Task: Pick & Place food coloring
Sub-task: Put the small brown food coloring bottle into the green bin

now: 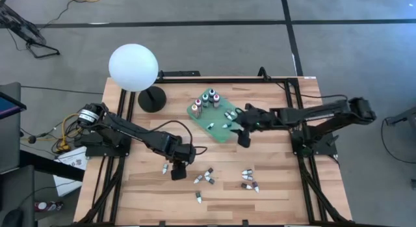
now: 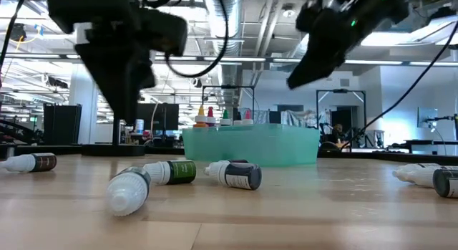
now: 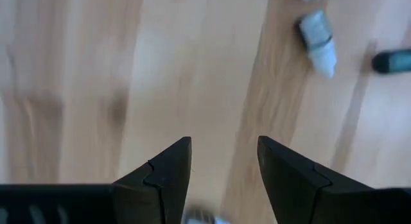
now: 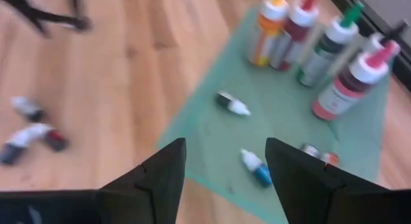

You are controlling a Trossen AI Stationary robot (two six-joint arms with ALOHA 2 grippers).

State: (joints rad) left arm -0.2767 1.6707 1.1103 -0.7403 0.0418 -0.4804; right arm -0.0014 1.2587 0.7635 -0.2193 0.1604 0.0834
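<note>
Left pincer (image 1: 177,173) parted and empty above a tiny white-tipped bottle (image 1: 165,168) lying toward the tabletop's front edge, nearer than right pincer (image 1: 243,139), parted too, by green tray (image 1: 218,131).

Wood-plank table (image 1: 279,188), matt; green tray (image 1: 198,114) translucent plastic.

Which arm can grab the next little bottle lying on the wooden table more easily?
Probably the left: its open pincer hangs right beside a tiny white-tipped bottle on the table, while the right pincer is at the green square tray.
</note>
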